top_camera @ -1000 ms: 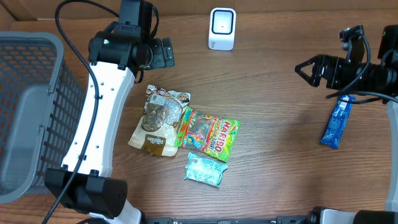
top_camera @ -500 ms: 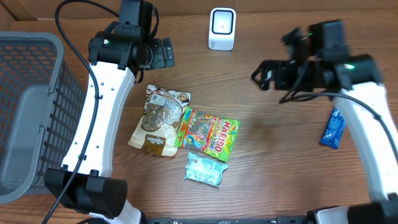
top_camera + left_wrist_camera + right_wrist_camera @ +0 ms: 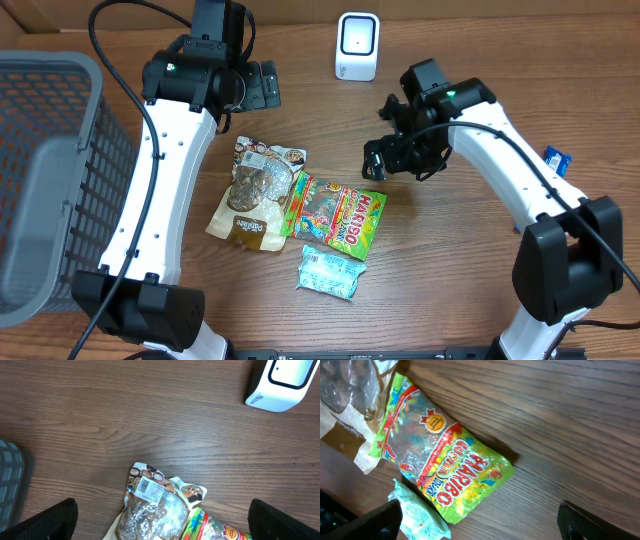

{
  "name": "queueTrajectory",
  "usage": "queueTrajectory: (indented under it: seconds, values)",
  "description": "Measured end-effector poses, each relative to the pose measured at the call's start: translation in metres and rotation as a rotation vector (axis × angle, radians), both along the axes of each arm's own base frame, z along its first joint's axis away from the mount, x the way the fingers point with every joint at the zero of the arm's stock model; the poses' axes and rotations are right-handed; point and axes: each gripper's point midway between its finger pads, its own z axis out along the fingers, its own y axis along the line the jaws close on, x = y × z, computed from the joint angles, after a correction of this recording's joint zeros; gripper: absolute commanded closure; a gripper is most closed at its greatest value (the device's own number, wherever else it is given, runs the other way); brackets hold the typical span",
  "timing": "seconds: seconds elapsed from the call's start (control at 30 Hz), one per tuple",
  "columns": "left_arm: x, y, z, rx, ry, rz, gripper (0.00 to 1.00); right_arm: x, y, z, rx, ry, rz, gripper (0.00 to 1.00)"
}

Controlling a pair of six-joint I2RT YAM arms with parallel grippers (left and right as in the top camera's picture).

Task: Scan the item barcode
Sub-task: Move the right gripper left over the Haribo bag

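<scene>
Holds right hand spread wide above the gummy bag, flat in the middle of the surface touching a brown pouch, probably lining up a pick. Parks left hand, equally spread, toward the far edge, leaving the scanner there unobstructed.

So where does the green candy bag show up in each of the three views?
Overhead: the candy bag lies mid-table, just below the right arm's end.
Left wrist: only a corner of it shows at the bottom edge.
Right wrist: it fills the middle-left of the picture.
Shared landmark: the brown snack bag lying against it, bottom centre in the left wrist view and top left in the right wrist view.
</scene>
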Motion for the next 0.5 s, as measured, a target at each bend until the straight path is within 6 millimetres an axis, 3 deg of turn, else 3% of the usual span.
queueTrajectory:
  seconds: [0.2,0.3,0.5]
  values:
    - [0.0,0.0,0.0,0.0,0.0,0.0,0.0,0.006,0.025,-0.005,0.035,-0.067,0.076,0.0]
    - [0.0,0.0,0.0,0.0,0.0,0.0,0.0,0.009,0.04,-0.018,0.036,-0.112,0.119,0.0]
    - [0.0,0.0,0.0,0.0,0.0,0.0,0.01,0.014,0.044,-0.044,-0.013,-0.188,0.162,0.0]
